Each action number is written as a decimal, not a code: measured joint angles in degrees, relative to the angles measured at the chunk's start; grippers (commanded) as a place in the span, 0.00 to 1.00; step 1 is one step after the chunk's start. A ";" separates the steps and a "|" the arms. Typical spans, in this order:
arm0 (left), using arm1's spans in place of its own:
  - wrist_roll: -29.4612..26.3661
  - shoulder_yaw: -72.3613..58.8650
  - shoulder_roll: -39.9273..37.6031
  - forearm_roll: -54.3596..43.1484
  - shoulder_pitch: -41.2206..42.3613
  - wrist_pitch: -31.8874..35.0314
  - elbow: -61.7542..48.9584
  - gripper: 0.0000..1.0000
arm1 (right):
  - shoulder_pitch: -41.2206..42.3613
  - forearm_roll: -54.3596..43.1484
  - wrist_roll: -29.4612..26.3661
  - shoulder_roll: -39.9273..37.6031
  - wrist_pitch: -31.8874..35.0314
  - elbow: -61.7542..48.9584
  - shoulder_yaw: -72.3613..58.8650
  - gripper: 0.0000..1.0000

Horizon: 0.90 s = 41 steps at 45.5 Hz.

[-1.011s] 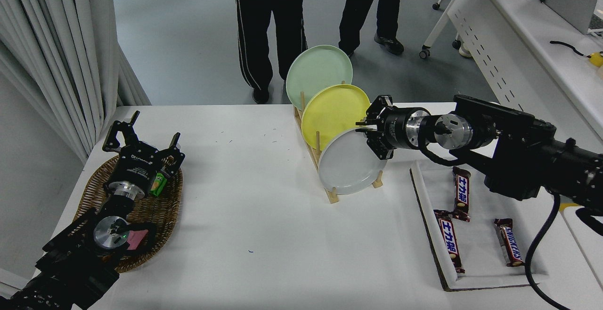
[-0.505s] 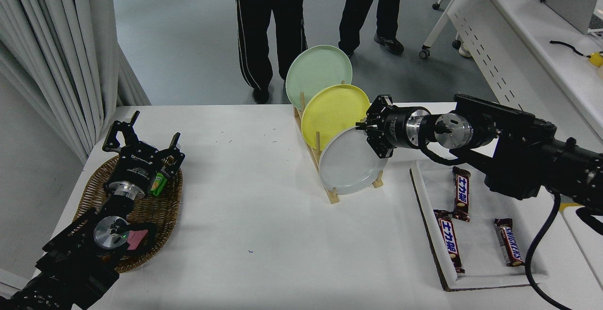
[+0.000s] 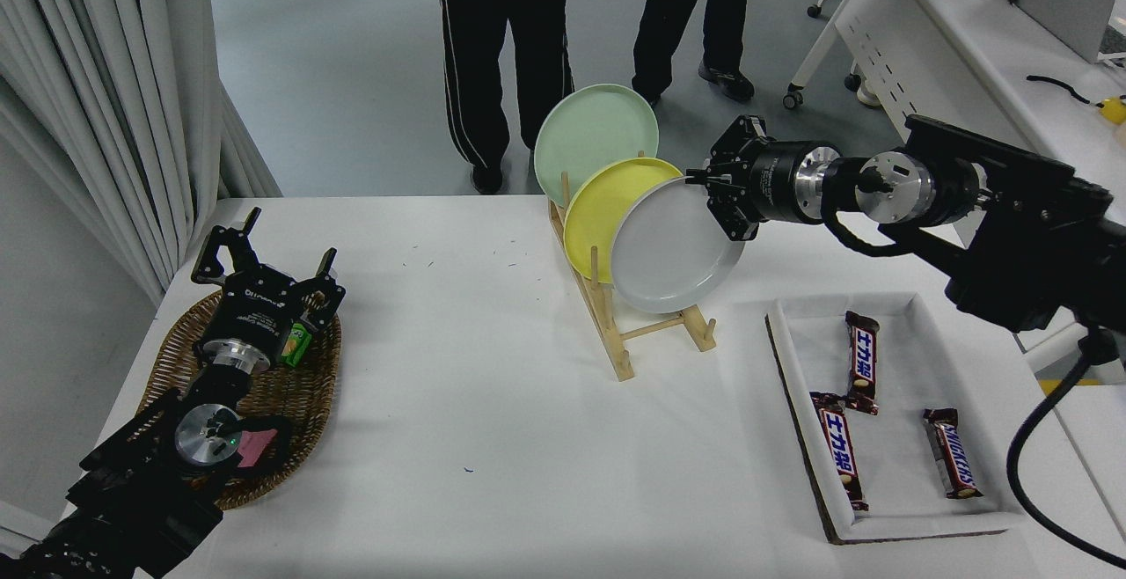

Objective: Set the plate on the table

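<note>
The light-grey plate (image 3: pixel 670 249) hangs on edge in the air, lifted clear of the wooden rack (image 3: pixel 626 326). My right gripper (image 3: pixel 720 194) is shut on the plate's upper right rim. The plate overlaps the yellow plate (image 3: pixel 594 214) that stands in the rack; the pale green plate (image 3: pixel 594 128) stands behind that. The white table (image 3: pixel 493 421) lies below. My left gripper (image 3: pixel 264 258) is parked open over the wicker basket (image 3: pixel 290 385) at the lower left.
A white tray (image 3: pixel 888 522) with three chocolate bars (image 3: pixel 860 359) lies at the right. Two people's legs (image 3: pixel 501 51) stand at the table's far side. A white perforated-panel desk (image 3: pixel 985 60) stands at the upper right. A curtain hangs at the left.
My right gripper has closed on the grey plate's rim and lifted it up and slightly right, out of the rack's front slot. The left arm has not moved.
</note>
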 measured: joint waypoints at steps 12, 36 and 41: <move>0.00 0.02 0.00 0.00 0.00 0.00 0.00 1.00 | 6.11 8.06 -2.21 -3.59 -2.70 5.51 1.23 0.00; 0.00 -0.02 0.00 0.00 0.00 0.00 -0.03 1.00 | 11.74 18.96 -4.70 -4.46 -13.07 12.00 3.60 0.00; 0.00 -0.02 0.00 0.00 0.00 0.00 -0.03 1.00 | 11.71 21.17 -5.16 -3.32 -16.81 12.56 4.39 0.00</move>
